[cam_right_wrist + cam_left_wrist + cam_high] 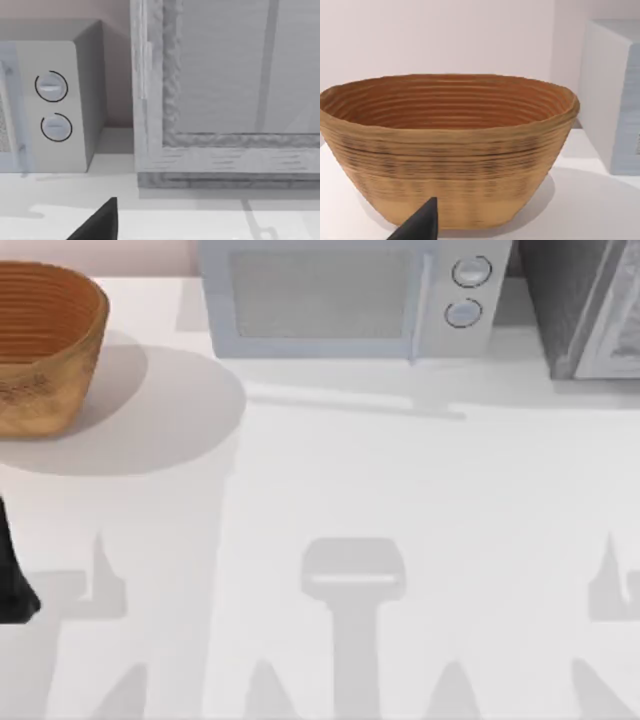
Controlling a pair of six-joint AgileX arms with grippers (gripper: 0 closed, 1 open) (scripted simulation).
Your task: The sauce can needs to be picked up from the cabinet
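Observation:
The cabinet [585,305] stands at the table's back right corner, with a dark speckled side and a paler front. In the right wrist view its closed front panel [235,75] fills the area ahead, framed by a speckled grey edge. The sauce can is hidden. A dark part of my right gripper [100,224] shows low in that view, some way short of the cabinet's base. My left arm [14,580] sits at the table's left edge. A dark part of my left gripper [420,226] points at the basket.
A woven brown basket [45,345] sits at the back left; its inside [445,102] shows nothing in it. A light-grey microwave [350,300] with two round knobs [52,106] stands at the back middle, just left of the cabinet. Arm shadows lie across the white table's front.

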